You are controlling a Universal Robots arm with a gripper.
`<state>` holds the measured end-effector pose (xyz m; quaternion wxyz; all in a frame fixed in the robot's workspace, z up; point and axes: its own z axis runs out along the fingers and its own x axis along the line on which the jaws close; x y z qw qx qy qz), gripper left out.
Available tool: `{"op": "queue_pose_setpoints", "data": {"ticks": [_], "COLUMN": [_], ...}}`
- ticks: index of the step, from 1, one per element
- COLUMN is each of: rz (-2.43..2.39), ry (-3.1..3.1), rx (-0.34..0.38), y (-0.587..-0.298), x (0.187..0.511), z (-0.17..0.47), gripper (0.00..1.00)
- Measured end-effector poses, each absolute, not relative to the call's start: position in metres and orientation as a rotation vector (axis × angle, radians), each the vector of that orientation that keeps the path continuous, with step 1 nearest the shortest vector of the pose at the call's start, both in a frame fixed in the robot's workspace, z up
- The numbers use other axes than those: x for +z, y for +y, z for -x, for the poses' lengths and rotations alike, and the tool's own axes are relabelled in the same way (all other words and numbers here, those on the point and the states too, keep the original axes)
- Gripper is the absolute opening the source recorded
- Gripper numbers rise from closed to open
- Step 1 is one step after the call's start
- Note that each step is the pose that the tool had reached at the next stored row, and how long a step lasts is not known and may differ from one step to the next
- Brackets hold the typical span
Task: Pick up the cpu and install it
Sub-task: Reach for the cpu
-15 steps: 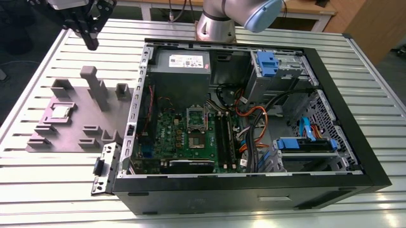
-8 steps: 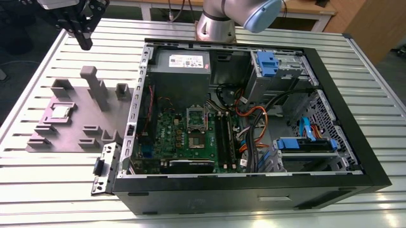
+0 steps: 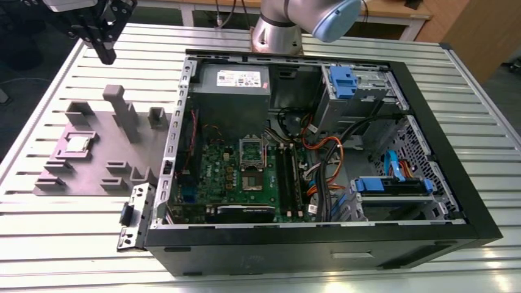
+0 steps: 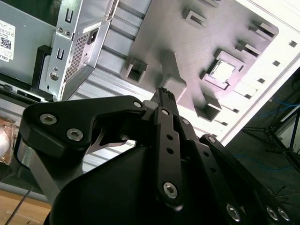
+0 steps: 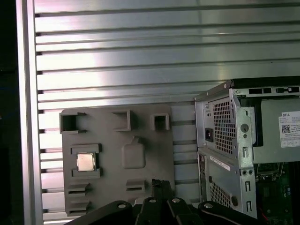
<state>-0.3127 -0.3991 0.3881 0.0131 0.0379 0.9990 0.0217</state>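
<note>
Nearest in the exterior view, the black side wall of the open computer case [image 3: 326,256], laid on its side on the slatted metal table [image 3: 49,244]; past that wall, inside, the green motherboard [image 3: 219,168] with the silver socket frame [image 3: 251,149] near its middle, and blue drive caddies [image 3: 391,185] toward the exterior view's right; beside the case on the exterior view's left, a grey moulded holder [image 3: 94,174] with raised posts and pockets; seated flat in a square pocket of that holder, the cpu [image 3: 78,143], silver top upward, untouched, well apart from the socket frame; likewise flat in its pocket in the first wrist view, the cpu [image 5: 86,162]; farther back, the grey power supply [image 3: 236,85] against the case's far wall; farther still, raised above the table near the holder's far side, the gripper [image 3: 107,56], black fingers pressed together with nothing between them, clear of both holder and cpu; in the second wrist view, the same clenched gripper [image 4: 165,93] in line with a tall post of the holder; farthest, the arm's grey base [image 3: 277,36] behind the case.
</note>
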Motion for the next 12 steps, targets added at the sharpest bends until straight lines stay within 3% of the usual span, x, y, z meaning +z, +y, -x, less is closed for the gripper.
{"op": "queue_pose_setpoints", "data": {"ticks": [12], "rz": [-0.118], "ry": [3.113], "rx": [0.068], "y": [-0.3991], "x": [0.3880], "z": [0.3198], "gripper": [0.11]}}
